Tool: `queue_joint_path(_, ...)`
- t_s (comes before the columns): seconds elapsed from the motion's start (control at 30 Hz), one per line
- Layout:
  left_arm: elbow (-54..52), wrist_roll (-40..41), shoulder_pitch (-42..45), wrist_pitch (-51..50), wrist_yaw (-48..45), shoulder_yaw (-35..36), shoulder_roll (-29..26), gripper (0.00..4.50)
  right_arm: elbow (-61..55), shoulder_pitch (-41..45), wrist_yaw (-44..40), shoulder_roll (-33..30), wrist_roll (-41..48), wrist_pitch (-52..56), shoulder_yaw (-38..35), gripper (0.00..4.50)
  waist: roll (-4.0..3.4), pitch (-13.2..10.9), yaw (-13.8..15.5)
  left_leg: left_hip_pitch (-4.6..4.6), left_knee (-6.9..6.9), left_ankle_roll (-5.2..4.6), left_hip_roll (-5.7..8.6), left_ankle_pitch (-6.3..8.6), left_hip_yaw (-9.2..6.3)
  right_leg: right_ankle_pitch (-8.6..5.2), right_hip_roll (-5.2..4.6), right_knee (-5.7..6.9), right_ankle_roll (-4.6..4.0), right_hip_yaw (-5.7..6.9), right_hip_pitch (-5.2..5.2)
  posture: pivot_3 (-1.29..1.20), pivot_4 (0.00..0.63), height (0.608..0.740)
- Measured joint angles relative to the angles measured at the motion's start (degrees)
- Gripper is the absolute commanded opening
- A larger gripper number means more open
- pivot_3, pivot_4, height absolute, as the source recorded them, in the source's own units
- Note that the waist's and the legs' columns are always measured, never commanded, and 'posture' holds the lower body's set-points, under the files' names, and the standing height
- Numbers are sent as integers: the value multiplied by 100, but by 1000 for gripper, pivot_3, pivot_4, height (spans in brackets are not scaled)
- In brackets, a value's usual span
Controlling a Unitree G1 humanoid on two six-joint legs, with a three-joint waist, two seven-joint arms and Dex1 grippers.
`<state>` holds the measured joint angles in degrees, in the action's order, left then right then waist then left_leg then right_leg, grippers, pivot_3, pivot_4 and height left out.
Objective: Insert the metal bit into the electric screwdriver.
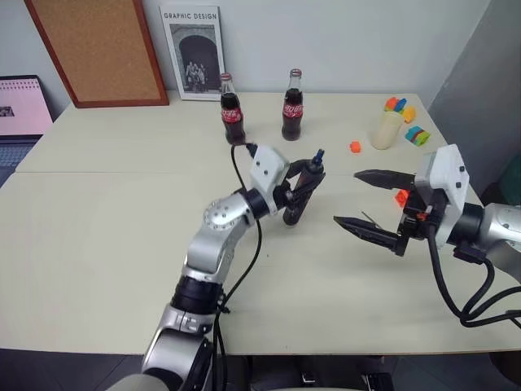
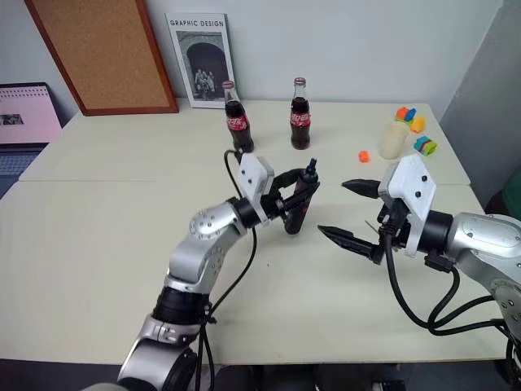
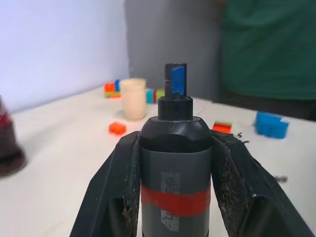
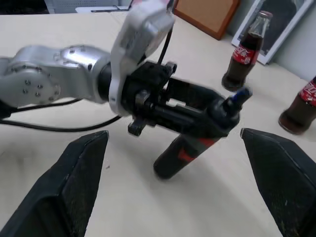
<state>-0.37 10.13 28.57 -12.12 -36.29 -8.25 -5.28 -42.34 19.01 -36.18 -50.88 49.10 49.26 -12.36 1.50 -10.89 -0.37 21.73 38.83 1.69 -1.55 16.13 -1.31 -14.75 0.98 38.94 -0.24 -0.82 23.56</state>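
My left gripper (image 1: 304, 184) is shut on the electric screwdriver (image 1: 295, 207), a black pen-shaped tool with a red band. It holds the tool above the table (image 1: 122, 212), tilted, with the blue tip (image 1: 320, 153) up and toward the right arm. In the left wrist view both fingers (image 3: 118, 187) press on the screwdriver's body (image 3: 175, 128) just above the red band. My right gripper (image 1: 346, 197) stands open to the right of the tool, fingertips pointing at it across a small gap. The metal bit (image 1: 368, 218), a thin grey rod, shows just behind the right gripper's lower finger, apparently lying on the table.
Two cola bottles (image 1: 232, 110) (image 1: 293, 106) stand behind the screwdriver. A cream cup (image 1: 387, 129) with coloured blocks and a loose orange block (image 1: 355, 147) sit at the back right. A corkboard (image 1: 98, 49) and a poster (image 1: 193, 50) lean on the wall. A person in green (image 3: 266, 49) stands beyond the table.
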Motion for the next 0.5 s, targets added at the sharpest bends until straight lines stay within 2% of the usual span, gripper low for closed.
queue_joint_path(0.27,-393,5,-472,148,467,123,-28,1643,2,132,-3,-3,12,1,122,4500,0,0,16,1,0,-1,1,0,2,1,-1,-3,3,-7,-2,0,150,740)
queue_joint_path(0.5,-1013,242,-847,-193,555,202,-357,1643,21,200,-157,-72,48,0,247,4500,-2,2,-3,-2,-4,-1,-3,0,2,2,3,2,1,0,-6,0,150,740)
